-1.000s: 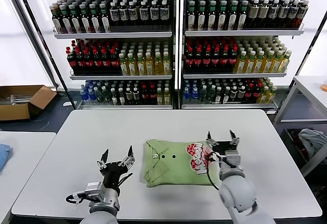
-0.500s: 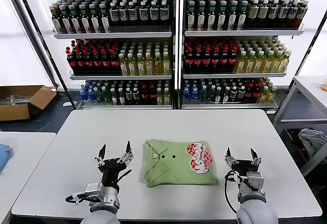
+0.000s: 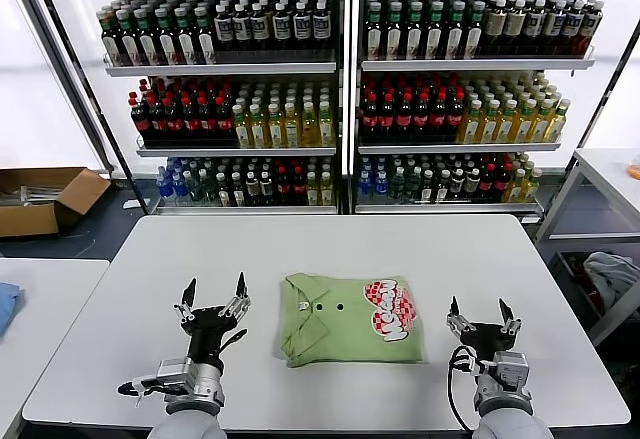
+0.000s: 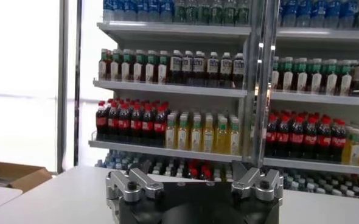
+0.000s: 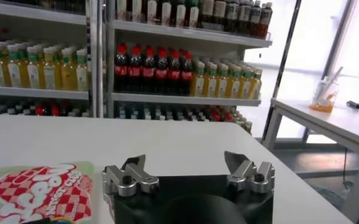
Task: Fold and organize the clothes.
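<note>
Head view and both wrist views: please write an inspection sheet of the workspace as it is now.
Surface: white table, flat.
Job's things: green polo shirt, folded, at the table's middle, chest print up.
Clutter: nothing seen on the table.
Grippers: left gripper open, left of the shirt; right gripper open, right of it; both hold nothing.
Cables: black cable along the right arm.
Surroundings: bottle shelves behind; cardboard box on the floor.

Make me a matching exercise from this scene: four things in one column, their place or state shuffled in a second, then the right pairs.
1. polo shirt
2. left gripper
3. right gripper
4. cardboard box

A. on the floor, beyond the table's left end
B. open, at the shirt's printed end
C. folded, mid-table
D. open, at the shirt's collar end

Pairs: 1-C, 2-D, 3-B, 4-A
</note>
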Available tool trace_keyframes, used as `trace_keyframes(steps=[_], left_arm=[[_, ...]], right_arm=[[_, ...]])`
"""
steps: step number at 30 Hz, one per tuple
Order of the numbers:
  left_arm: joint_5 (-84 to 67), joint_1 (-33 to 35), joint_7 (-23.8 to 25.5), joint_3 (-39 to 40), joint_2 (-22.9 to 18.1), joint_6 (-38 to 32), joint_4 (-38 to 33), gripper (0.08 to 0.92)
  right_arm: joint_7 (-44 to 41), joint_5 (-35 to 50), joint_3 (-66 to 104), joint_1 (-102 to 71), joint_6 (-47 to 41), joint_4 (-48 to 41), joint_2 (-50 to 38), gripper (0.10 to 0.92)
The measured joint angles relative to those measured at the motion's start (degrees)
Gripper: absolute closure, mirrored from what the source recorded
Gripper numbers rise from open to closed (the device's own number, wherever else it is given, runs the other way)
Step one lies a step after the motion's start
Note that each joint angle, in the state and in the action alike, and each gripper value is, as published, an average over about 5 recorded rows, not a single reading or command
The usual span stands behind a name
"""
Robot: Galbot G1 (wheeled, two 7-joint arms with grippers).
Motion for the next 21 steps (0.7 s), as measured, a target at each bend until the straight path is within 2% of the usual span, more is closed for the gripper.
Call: trace_keyframes(steps=[21], left_arm=[[2.00,0.17,1.17,-0.18,-0.58,0.12,0.30,0.177]], right_arm=[[-0.26,0.23,0.57,-1.28,0.55,1.68,-0.71,0.203]])
